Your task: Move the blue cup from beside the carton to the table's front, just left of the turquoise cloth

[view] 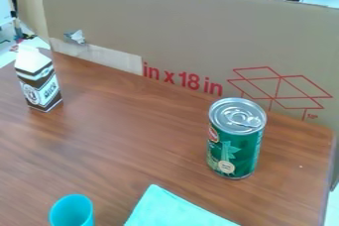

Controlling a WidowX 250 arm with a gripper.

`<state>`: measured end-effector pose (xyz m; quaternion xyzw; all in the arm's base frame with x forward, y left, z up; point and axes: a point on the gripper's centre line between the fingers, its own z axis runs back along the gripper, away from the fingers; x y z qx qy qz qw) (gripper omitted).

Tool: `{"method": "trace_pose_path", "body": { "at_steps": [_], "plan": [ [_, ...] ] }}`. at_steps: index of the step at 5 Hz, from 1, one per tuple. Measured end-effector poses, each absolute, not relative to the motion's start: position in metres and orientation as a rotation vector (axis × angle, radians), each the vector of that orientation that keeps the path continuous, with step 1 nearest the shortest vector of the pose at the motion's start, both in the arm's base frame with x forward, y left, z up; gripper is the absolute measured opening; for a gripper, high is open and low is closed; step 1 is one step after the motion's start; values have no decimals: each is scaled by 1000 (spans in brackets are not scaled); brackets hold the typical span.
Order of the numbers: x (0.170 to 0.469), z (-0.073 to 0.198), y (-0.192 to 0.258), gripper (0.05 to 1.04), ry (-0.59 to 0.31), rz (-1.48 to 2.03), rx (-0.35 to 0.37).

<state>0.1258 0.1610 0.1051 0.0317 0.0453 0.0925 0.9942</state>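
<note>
With twelve o'clock pointing up the view, the wooden table [132,126] is ending at a tall cardboard sheet [179,27], which is running along its far edge from about ten o'clock to two. The table's right edge is dropping from three toward five o'clock. A broad stretch of wood is lying across the middle, and a narrower strip is running between the can [235,143] and the right edge.

The green can is standing upright at four o'clock, its pull-tab lid facing up, near the cardboard but apart from it. The brown and white carton [39,84] is standing upright at nine to ten o'clock, near the table's far left edge. The blue cup [73,212] is sitting at seven o'clock, its open mouth showing. The turquoise cloth [169,212] is lying flat at six o'clock, between the cup and the can and touching neither.

Whether the claw is spreading, pressing together or pinching something cannot be told, nor can the direction from it to the can, carton, cup or cloth.
</note>
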Motion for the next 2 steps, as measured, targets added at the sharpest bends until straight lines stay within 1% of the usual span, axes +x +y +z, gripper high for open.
{"method": "trace_pose_path", "body": {
  "at_steps": [1,2],
  "plan": [
    [156,113,182,1001,8,153,130],
    [197,109,183,1001,-16,92,123]
  ]
}}
